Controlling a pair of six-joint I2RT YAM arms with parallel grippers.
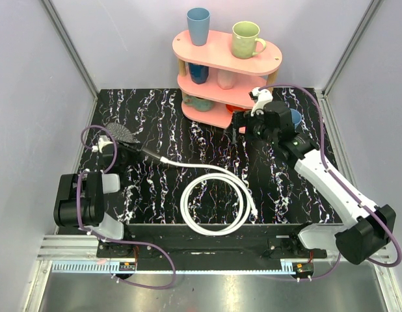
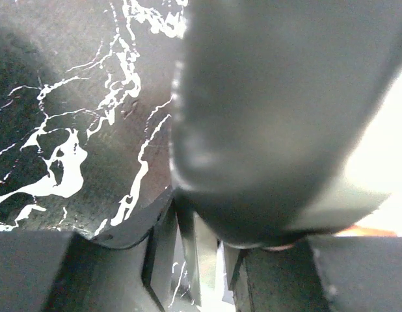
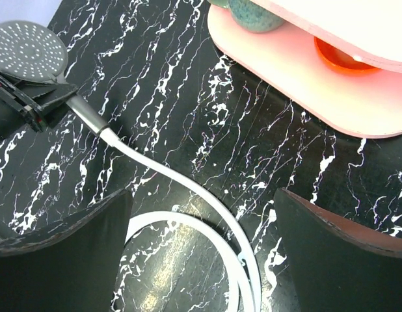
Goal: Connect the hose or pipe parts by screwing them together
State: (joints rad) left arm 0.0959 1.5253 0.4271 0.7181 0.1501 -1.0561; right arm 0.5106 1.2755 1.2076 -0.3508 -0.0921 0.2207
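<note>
Presently, left gripper (image 3: 41,104) pinches shower head (image 3: 26,42) at its handle, seemingly steadying the hose (image 3: 188,185) joint; right gripper (image 3: 202,195) spread, empty, clear.

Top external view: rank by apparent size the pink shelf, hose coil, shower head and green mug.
1. pink shelf, clearly the largest.
2. hose coil, judged by the loop's spread.
3. green mug and shower head look about alike. The mug sits on the top tier, nearer the camera, so I won't rank these two.
</note>
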